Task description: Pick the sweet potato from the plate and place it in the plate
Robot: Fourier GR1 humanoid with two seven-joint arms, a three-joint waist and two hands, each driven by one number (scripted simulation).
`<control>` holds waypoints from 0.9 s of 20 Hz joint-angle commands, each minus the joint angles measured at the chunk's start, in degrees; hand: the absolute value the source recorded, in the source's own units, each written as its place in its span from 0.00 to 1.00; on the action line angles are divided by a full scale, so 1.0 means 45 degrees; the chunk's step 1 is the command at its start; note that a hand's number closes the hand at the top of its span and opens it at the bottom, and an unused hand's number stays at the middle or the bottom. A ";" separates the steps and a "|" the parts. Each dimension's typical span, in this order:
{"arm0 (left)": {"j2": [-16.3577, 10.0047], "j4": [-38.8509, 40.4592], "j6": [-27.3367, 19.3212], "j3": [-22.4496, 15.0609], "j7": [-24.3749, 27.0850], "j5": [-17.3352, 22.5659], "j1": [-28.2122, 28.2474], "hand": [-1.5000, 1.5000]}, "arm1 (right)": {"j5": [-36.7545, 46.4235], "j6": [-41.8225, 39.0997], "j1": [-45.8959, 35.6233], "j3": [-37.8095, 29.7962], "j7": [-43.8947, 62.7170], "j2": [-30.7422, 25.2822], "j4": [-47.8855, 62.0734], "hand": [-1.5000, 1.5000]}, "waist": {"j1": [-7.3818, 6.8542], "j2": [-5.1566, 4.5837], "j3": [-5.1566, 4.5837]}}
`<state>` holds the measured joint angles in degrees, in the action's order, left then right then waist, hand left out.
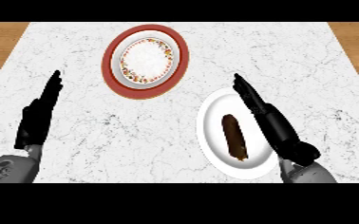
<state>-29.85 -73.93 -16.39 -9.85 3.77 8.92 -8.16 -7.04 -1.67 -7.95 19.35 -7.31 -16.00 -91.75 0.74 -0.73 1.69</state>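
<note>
The marble counter (140, 137) took up pretty much the whole view, with a bit of wood (13, 38) peeking out at the far corners. Up toward the back, a little left of centre, sat the red-rimmed plate (108, 71), which had a flowery ring around a white middle and nothing on it. The plain white plate (210, 133) was closer in on the right, well apart from the red one.

The right hand (270, 118) lay stretched over the right side of that white plate, fingers straight and together, pointing away from the robot and holding nothing. The left hand (38, 114) was over at the left edge of the counter, fingers straight too, resting and nowhere near either plate.

The sweet potato (235, 136) was lying lengthwise in the middle of the white plate, just beside the right hand. I couldn't tell if they were touching.
</note>
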 commanded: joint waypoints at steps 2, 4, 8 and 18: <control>0.0547 -0.0010 0.0251 -0.0174 0.0382 0.0002 0.0007 0.50 | 0.2318 0.2417 -0.1193 0.0519 0.1145 0.1320 0.1587 1.00 | -0.0324 0.0114 -0.0389; 0.0416 -0.0244 0.1071 0.0030 0.0488 0.0706 -0.0146 0.50 | 0.4227 0.4309 -0.1557 0.1083 0.2677 0.1769 0.2065 1.00 | -0.0469 0.0128 -0.0439; 0.0961 -0.0241 0.1015 -0.0284 0.0398 0.0860 0.0188 0.50 | 0.8482 0.5452 -0.2101 0.1202 0.2558 -0.1458 0.2864 1.00 | -0.0069 0.0475 -0.0783; 0.1241 -0.0327 0.1663 -0.0014 0.1126 0.1322 0.0752 0.50 | 1.7144 1.2365 0.0007 0.3521 0.5508 0.3499 0.5276 0.00 | -0.0013 0.0267 -0.0415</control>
<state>-24.30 -75.14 -9.13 -10.41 8.30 14.79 -5.47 55.03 47.42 -10.49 32.65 11.02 -4.12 -71.11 0.10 0.41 -0.32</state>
